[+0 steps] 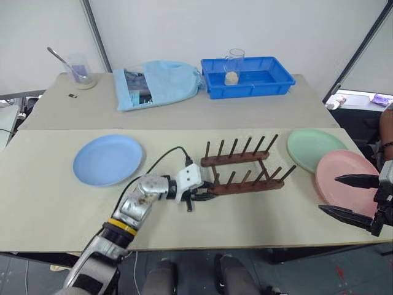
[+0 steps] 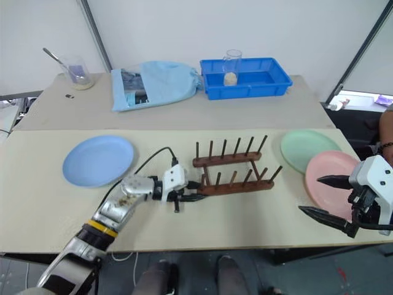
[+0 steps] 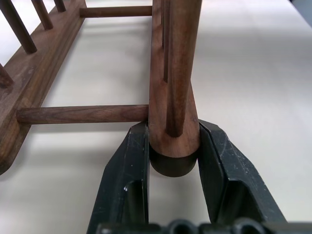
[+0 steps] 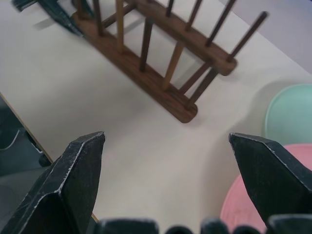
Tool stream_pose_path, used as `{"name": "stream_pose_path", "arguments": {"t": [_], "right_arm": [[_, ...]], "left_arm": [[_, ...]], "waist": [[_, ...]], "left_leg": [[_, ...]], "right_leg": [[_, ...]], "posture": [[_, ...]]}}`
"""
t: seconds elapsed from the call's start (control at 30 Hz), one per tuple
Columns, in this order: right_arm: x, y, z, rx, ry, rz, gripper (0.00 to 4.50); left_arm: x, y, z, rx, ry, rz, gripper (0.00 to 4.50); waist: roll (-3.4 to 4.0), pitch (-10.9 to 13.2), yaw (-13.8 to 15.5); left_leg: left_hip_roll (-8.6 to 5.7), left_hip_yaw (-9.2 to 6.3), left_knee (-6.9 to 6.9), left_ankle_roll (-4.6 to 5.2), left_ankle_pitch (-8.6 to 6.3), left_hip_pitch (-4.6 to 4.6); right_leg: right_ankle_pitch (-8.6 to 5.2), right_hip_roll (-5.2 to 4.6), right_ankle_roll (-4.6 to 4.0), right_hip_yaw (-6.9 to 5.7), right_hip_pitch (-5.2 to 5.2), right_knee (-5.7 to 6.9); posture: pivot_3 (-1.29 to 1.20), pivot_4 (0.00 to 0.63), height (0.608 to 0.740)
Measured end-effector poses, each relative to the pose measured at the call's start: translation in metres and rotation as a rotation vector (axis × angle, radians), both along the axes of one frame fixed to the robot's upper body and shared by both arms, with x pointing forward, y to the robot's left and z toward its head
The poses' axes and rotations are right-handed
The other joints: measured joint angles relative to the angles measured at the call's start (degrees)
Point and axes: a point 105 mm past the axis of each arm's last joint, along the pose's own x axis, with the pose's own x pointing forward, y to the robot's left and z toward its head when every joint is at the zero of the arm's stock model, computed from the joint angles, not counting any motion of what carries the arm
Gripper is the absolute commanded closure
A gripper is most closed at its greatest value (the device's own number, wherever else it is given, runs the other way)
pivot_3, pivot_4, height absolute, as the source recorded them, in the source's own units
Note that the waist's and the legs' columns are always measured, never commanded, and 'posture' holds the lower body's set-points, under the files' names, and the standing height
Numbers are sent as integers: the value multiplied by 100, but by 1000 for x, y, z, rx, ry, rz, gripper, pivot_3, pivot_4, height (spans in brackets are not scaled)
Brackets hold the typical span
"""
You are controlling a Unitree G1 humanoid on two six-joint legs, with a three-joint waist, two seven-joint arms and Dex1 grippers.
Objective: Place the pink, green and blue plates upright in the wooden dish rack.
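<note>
The wooden dish rack (image 1: 245, 167) stands in the middle of the near table, empty. My left gripper (image 1: 206, 195) is shut on the left end of the rack's near rail (image 3: 173, 141), one black finger on each side. The blue plate (image 1: 108, 159) lies flat to the left. At the right, the green plate (image 1: 314, 149) lies flat, with the pink plate (image 1: 347, 178) overlapping its near edge. My right gripper (image 1: 347, 196) hangs open over the pink plate's near right part, holding nothing.
On the far table stand a bright-blue tray (image 1: 247, 76) holding a glass, a light-blue cloth bag (image 1: 156, 83) and a beaker with a spoon (image 1: 80, 70). A person's arm (image 1: 386, 132) shows at the right edge. The table's front edge runs just below both grippers.
</note>
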Motion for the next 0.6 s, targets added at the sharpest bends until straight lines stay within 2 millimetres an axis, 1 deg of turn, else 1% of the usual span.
{"name": "stream_pose_path", "arguments": {"t": [0.07,0.13,0.27,0.4,0.5,0.53,0.57,0.6], "right_arm": [[-2,3,-2,2,-4,5,0],[-4,6,-5,4,1,8,0],[-6,9,-9,7,3,6,0],[-9,12,-11,7,5,8,0],[-11,12,-13,6,13,2,0],[-11,12,-13,6,12,0,0],[-11,12,-13,6,12,-1,0],[-11,12,-13,7,12,-3,0]], "left_arm": [[8,-10,3,-8,4,-31,3612],[12,-20,6,-23,4,-59,3612],[16,-33,0,-3,5,-102,3612],[18,-31,-12,27,23,-111,3612],[20,-32,-13,30,6,-116,3612],[21,-32,-13,32,3,-117,2576],[21,-31,-13,36,5,-117,2313],[21,-30,-12,34,7,-118,1845]], "waist": [[-1,1,28],[-1,0,34],[0,0,19],[-1,0,9],[-1,1,34],[-1,1,36],[-2,1,36],[-1,1,34]], "left_leg": [[-1,-1,3,0,0,-6],[-1,-2,3,1,1,-9],[3,-9,2,10,-3,-27],[3,-19,2,18,-8,-32],[-3,-18,3,18,-8,-33],[-5,-17,4,18,-8,-33],[-5,-17,6,18,-8,-32],[-5,-16,7,18,-8,-32]], "right_leg": [[2,0,3,0,2,-5],[3,1,6,0,1,-6],[-6,10,15,0,-8,-7],[-10,14,20,-1,-10,-6],[-10,8,20,0,-8,-8],[-10,4,21,1,-7,-8],[-10,4,21,1,-6,-8],[-10,4,21,1,-6,-8]], "posture": [[0,150,720],[0,150,720],[0,150,720],[0,150,720],[0,150,720],[0,150,720],[0,150,720],[0,150,720]]}}
